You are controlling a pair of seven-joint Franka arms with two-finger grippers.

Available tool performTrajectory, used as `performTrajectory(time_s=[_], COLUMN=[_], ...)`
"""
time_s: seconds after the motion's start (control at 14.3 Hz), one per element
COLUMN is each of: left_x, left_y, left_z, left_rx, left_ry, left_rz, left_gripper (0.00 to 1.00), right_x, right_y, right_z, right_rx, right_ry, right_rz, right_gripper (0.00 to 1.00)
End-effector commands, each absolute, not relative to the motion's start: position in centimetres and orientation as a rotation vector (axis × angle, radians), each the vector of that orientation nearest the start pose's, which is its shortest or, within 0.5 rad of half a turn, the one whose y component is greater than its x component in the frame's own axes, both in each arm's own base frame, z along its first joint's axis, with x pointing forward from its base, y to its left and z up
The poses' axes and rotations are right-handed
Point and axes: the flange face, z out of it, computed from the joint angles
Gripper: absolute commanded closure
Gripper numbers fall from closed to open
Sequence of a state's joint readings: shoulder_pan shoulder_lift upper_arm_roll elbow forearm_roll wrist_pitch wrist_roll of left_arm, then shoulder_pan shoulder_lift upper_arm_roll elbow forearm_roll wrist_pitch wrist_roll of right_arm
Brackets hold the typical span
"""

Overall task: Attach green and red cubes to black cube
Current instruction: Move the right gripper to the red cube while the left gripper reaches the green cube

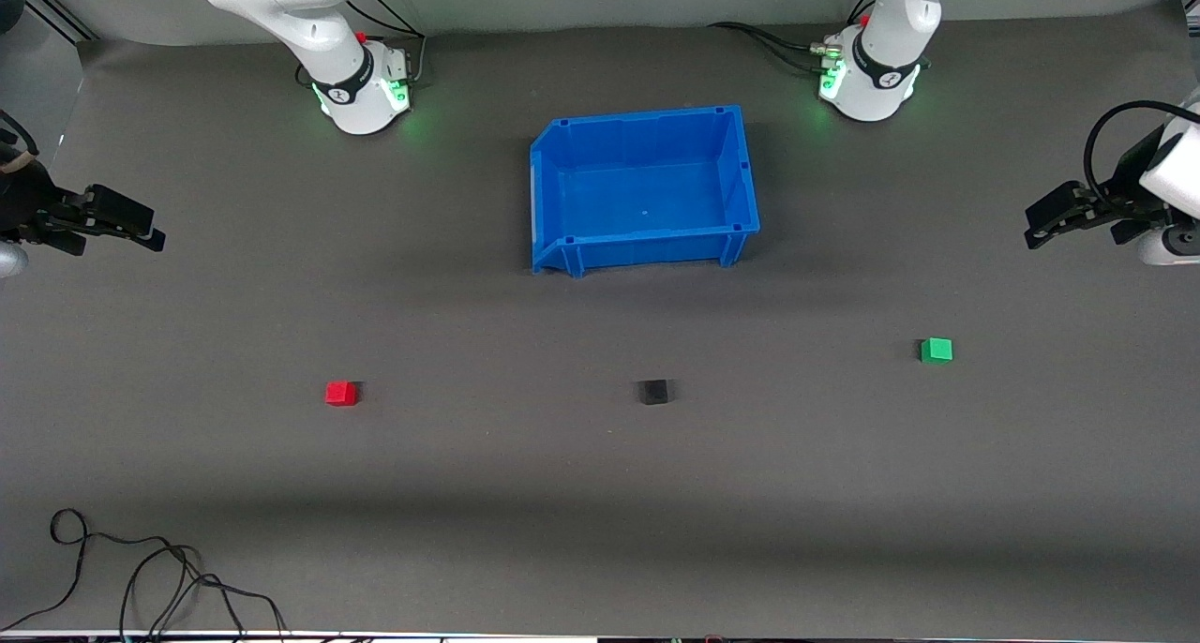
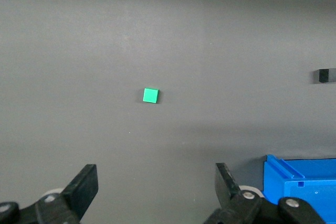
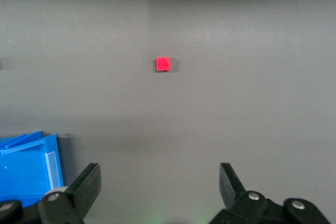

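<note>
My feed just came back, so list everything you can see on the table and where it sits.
Small bright red cube: one, red, toward the right arm's end.
Small matte black cube: one, black, mid-table, nearer the front camera than the bin.
Small bright green cube: one, green, toward the left arm's end.
Blue plastic bin: one, blue, between the bases; nothing visible inside.
Black cable: loose, black, at the table edge nearest the front camera.
Right gripper: open, over bare table at its own end, waiting.
Left gripper: open, over bare table at its own end, waiting.

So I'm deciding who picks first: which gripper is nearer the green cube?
Left. The left gripper hovers at that cube's end of the table, open; the right gripper waits at the red cube's end. Green cube.
</note>
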State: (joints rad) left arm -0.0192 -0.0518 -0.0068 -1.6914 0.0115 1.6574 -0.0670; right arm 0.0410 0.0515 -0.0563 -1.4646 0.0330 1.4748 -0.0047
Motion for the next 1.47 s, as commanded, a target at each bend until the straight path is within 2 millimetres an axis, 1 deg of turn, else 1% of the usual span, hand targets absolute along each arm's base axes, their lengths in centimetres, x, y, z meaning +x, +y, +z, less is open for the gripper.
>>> performTrajectory(time_s=[0.0,0.14,0.35,0.49,0.56,0.63,0.7,0.77,0.84,0.91,0.98,1.05,1.12,1.19,1.26,1.4], left_x=[54.2,54.1,53.8,53.8,53.8,54.0,54.2,54.3,54.7,55.1,55.5,56.0,56.4,56.7,57.2,58.0], left_y=[-1.3,-1.4,-1.3,-0.9,-0.9,-0.6,0.6,1.9,2.3,3.0,3.8,3.9,4.5,6.0,6.4,6.7], left_z=[60.7,60.7,60.9,60.5,60.2,59.8,59.5,59.1,58.2,57.2,56.0,54.9,53.8,53.0,52.0,49.6], left_rx=[-3.127,-3.127,-3.127,-3.126,-3.122,-3.114,-3.107,-3.103,-3.096,-3.077,-3.057,-3.045,-3.038,-3.019,-2.999,-2.989], left_ry=[-0.049,-0.047,-0.054,-0.087,-0.135,-0.194,-0.260,-0.303,-0.338,-0.440,-0.523,-0.559,-0.582,-0.668,-0.745,-0.790], left_rz=[-0.018,-0.011,0.004,0.018,0.034,0.048,0.062,0.072,0.095,0.115,0.137,0.157,0.181,0.186,0.186,0.172], left_gripper=[0.01,0.01,0.01,0.01,0.01,0.01,0.01,0.01,0.00,0.00,0.01,0.01,0.01,0.01,0.01,0.01], right_x=[56.2,56.3,56.6,56.7,56.9,57.4,58.3,58.8,59.0,59.4,60.3,61.5,62.5,63.6,64.7,66.8], right_y=[-0.4,-0.3,-0.4,-0.4,-0.4,-0.5,-0.6,-0.8,-1.0,-1.0,-0.8,-0.8,-0.6,-0.6,-0.6,-0.5], right_z=[64.1,64.7,64.7,64.8,64.5,63.5,61.9,60.9,60.8,60.2,58.8,57.1,55.8,54.5,52.7,48.5], right_rx=[-3.109,-3.111,-3.116,-3.120,-3.120,-3.121,-3.122,-3.119,-3.118,-3.118,-3.115,-3.115,-3.116,-3.118,-3.121,-3.115], right_ry=[0.043,0.035,0.029,0.020,0.017,0.018,0.021,0.018,0.011,0.011,0.009,0.010,0.009,0.011,0.012,0.022], right_rz=[0.071,0.050,0.045,0.040,0.047,0.076,0.116,0.135,0.130,0.140,0.156,0.156,0.137,0.111,0.094,0.094], right_gripper=[0.00,0.00,0.00,0.00,0.00,0.00,0.00,0.00,0.00,0.00,0.00,0.00,0.00,0.00,0.00,0.00])
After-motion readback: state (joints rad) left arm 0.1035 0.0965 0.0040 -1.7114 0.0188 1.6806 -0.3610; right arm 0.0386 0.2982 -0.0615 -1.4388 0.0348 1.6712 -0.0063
